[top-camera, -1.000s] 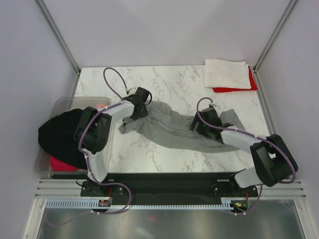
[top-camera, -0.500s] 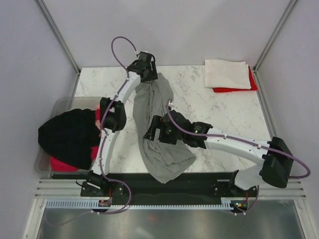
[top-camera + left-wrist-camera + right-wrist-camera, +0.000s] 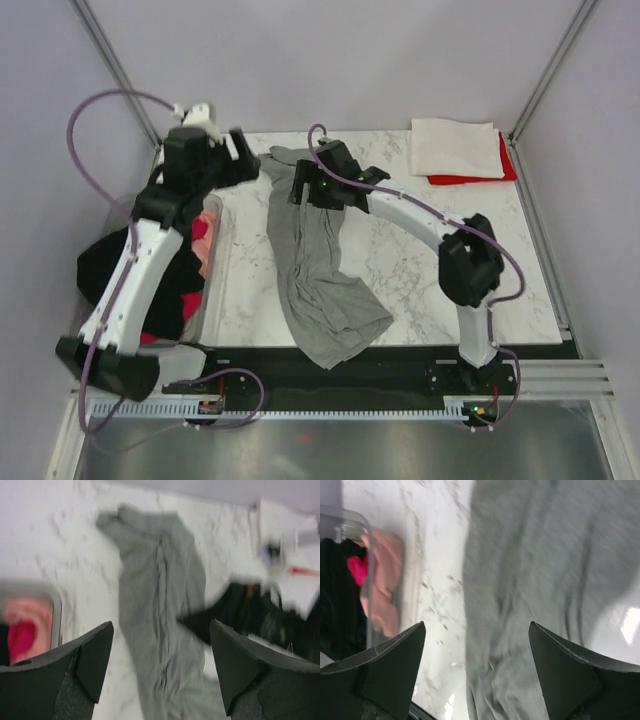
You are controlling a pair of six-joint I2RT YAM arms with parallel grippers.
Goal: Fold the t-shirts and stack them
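A heather grey t-shirt [image 3: 318,270] lies crumpled in a long strip from the far left of the marble table to its near edge, where its end hangs over. My left gripper [image 3: 243,162] is raised beside the shirt's far end, open and empty; in its wrist view [image 3: 161,630] the grey shirt [image 3: 160,605] lies below the jaws. My right gripper [image 3: 297,186] hovers over the shirt's far part, open and empty [image 3: 477,627], with grey cloth [image 3: 535,580] beneath. A folded white t-shirt [image 3: 455,148] lies on a red one [image 3: 508,165] at the far right corner.
A clear plastic tub [image 3: 218,262] stands at the table's left edge, holding black [image 3: 100,275], pink [image 3: 200,250] and red [image 3: 152,338] shirts. It also shows in the left wrist view [image 3: 57,615] and the right wrist view [image 3: 367,555]. Grey walls enclose the table.
Both grippers have let go of the grey shirt, which now lies on the table. The left arm swung up and to the left. The right gripper moved from mid-shirt to its far end.
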